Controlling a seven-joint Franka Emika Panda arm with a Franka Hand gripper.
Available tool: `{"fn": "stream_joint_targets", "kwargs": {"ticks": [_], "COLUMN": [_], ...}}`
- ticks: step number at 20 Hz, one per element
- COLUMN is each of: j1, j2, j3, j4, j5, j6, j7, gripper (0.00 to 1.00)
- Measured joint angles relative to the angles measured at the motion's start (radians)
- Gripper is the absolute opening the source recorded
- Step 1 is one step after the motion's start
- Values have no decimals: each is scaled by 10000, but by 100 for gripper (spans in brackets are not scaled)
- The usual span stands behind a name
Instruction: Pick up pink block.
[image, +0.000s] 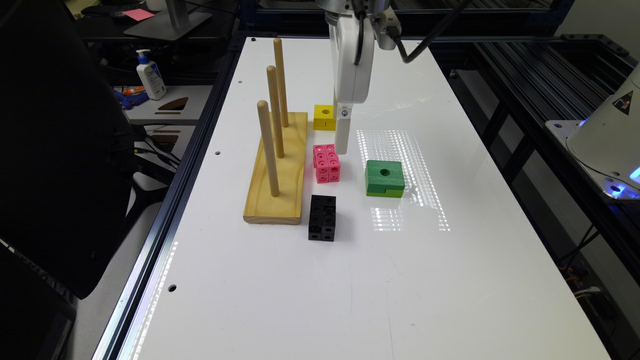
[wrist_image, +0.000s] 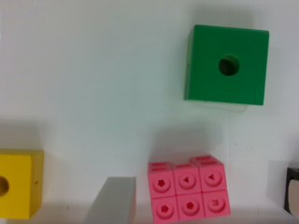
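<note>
- Pink plastic, joined cubes with round holes in each face: the pink block (image: 327, 163) lies flat on the white table (image: 350, 280), between the pale wooden peg board (image: 278, 172) and the green wooden cube with one hole (image: 385, 178), with the black block of the same build (image: 322, 218) nearer the camera and the yellow cube with one hole (image: 324, 117) farther off.
- In the exterior view the white gripper (image: 342, 136) hangs low, just beside the far end of the pink block and towards that view's right, not over its middle.
- In the wrist view one grey finger (wrist_image: 112, 201) shows right next to the pink block (wrist_image: 188, 194), a thin gap between them; the jaws stand wide apart.
- The block's long axis runs away from the camera in the exterior view (roughly parallel to the peg board).
- My reading: the gripper must shift sideways towards the peg board to centre on the block, then straddle its short width.
- The arm points straight down from above, wrist upright, cable trailing off towards the exterior view's right.
</note>
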Motion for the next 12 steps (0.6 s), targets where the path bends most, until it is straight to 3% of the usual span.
{"fn": "stream_joint_targets", "kwargs": {"ticks": [12], "j1": [-40], "j2": [615], "j3": [-20], "j4": [55], "j5": [-7], "j6": [622], "j7": [-1], "gripper": [100]}}
